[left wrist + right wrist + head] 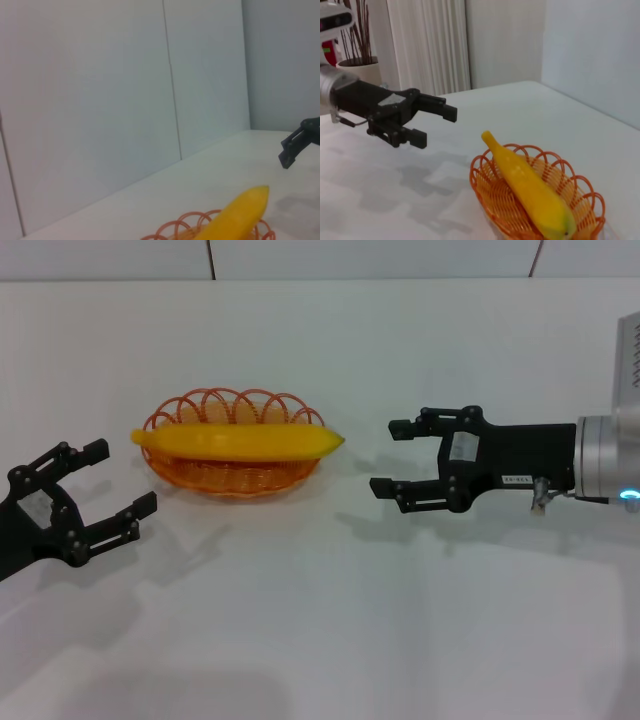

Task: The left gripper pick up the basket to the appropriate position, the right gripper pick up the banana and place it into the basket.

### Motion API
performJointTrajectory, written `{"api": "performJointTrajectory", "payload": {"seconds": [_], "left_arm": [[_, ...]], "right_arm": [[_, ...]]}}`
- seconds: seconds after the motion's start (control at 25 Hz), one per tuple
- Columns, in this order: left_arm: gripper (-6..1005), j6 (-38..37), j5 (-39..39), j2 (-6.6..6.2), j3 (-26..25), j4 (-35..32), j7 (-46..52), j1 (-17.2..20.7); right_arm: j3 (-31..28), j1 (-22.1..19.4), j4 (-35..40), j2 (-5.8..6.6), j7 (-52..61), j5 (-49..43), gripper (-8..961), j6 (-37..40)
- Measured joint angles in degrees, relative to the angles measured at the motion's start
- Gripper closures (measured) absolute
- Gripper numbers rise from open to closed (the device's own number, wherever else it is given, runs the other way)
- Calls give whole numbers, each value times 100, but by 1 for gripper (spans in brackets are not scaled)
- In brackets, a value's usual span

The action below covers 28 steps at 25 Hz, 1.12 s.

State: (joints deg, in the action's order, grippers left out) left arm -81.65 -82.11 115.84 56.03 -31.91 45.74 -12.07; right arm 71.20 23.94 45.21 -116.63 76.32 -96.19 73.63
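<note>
The orange wire basket [236, 478] stands on the white table, left of centre. The yellow banana [240, 443] lies lengthwise in it, its ends over the rim. My left gripper [125, 477] is open and empty, just left of the basket and a little nearer to me, apart from it. My right gripper [387, 456] is open and empty, right of the banana's tip, apart from it. The right wrist view shows the banana [527, 187] in the basket [492, 202] and the left gripper [437, 127] beyond. The left wrist view shows the banana's tip [240, 212], the basket rim [182, 222] and a right gripper finger [295, 145].
The white table [320, 640] ends at a pale panelled wall [300, 258] at the back. The right wrist view shows a curtain [427, 45] and a potted plant [355, 50] beyond the table.
</note>
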Motion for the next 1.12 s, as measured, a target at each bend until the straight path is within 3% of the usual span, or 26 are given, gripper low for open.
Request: {"api": "performJointTrajectory", "payload": {"seconds": [0.4, 1.12], "left_arm": [[139, 130, -143, -88, -58, 164, 75, 9], [139, 211, -218, -53, -154, 220, 5, -65]], "right_arm": [[-1, 11, -115, 0, -19, 12, 149, 34], [-1, 31, -118, -9, -11, 40, 149, 38]]}}
